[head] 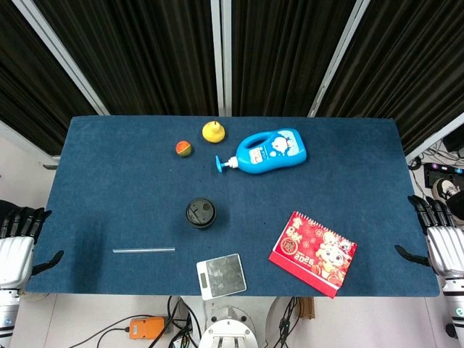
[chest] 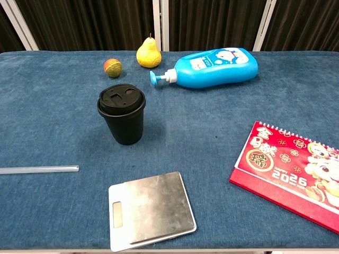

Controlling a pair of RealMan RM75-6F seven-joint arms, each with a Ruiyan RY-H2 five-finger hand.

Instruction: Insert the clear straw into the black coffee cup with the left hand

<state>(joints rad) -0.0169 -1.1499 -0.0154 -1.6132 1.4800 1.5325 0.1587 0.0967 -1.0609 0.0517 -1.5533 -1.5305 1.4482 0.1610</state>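
The straw (head: 143, 250) lies flat near the front edge, left of the cup (head: 201, 213). Your left hand (head: 16, 246) waits off the table, fingers apart, holding nothing. Pinch the straw gently near one end.

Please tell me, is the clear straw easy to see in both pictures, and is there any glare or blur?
Head view: the clear straw is a thin, pale line, sharp but faint against the blue table. Chest view: the straw is larger, cut by the left edge; the metal scale shows soft glare; no visible blur.
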